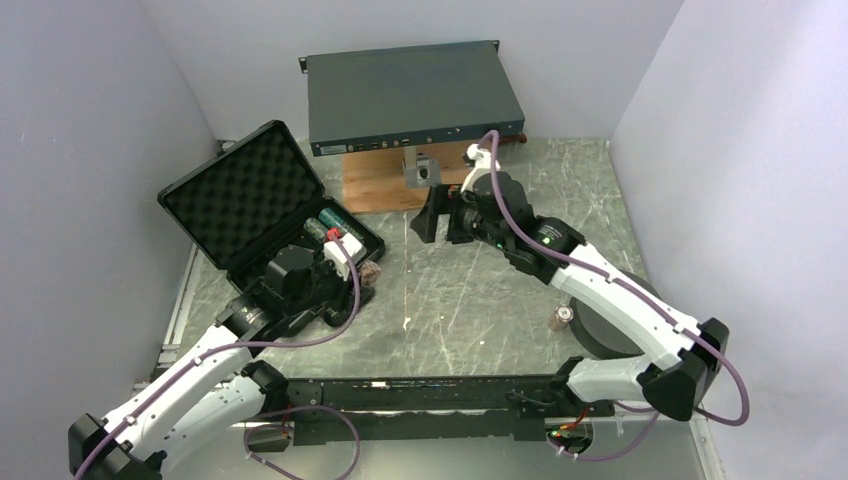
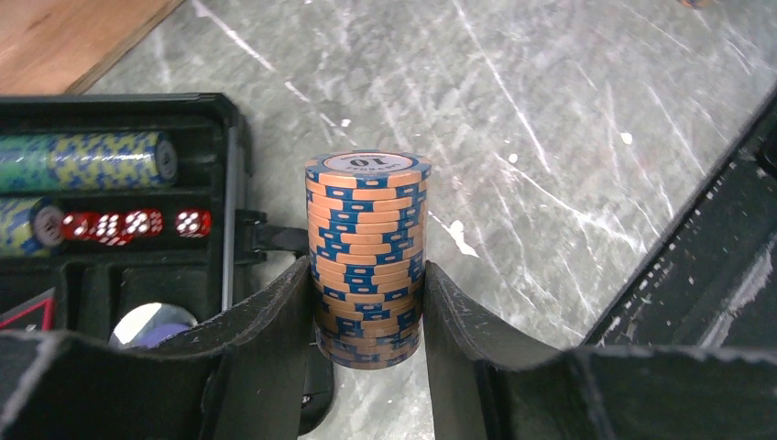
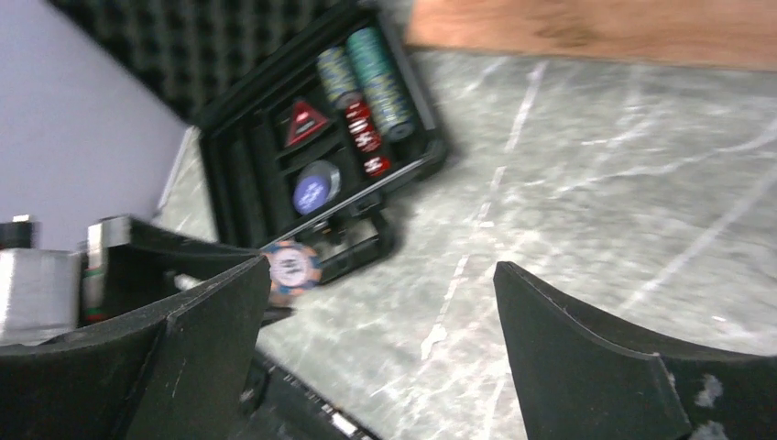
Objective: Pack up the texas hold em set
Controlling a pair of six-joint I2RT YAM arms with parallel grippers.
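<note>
Left fingers clamp the chip stack just beside the open case, which is half cut off. Whether the stack touches the worktop is unclear. Right fingers gape empty in a blurred view.

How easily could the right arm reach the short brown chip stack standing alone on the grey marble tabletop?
Probably yes: the right fingers are open and empty, and the chip stack stands uncovered, though close beside that arm's forearm and the dark grey foam ring.
</note>
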